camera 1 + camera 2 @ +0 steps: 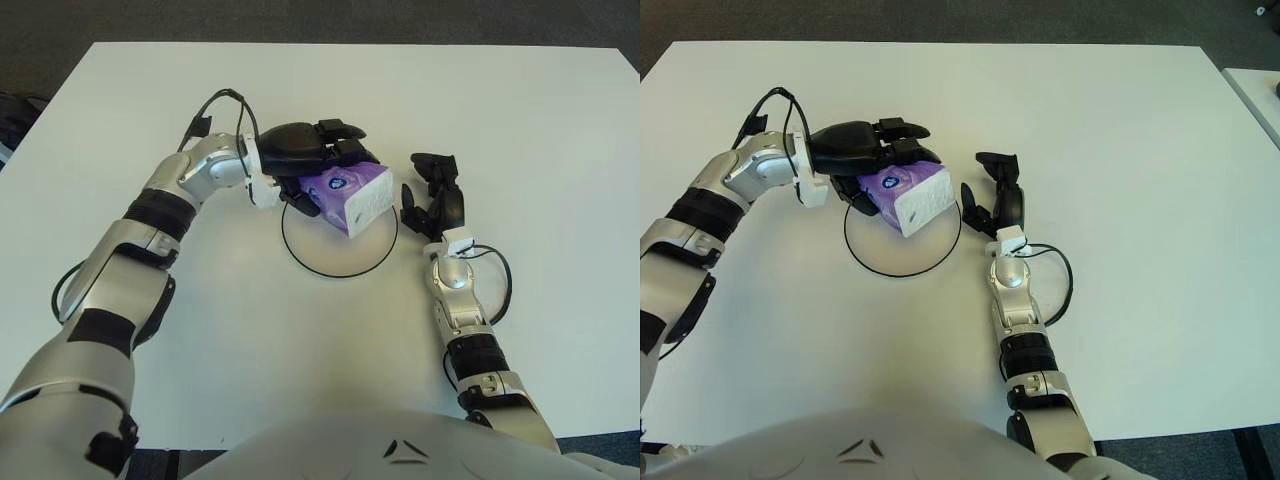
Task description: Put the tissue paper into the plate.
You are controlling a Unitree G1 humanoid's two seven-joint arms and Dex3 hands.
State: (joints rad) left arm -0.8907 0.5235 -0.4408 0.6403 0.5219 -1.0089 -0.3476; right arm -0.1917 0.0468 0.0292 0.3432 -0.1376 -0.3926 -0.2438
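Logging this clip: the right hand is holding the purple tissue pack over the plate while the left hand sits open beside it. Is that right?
Not quite: neither hand is holding the pack. In the left eye view the left hand has let go of the purple tissue pack over the plate, and the right hand sits open beside the plate's rim, holding nothing.
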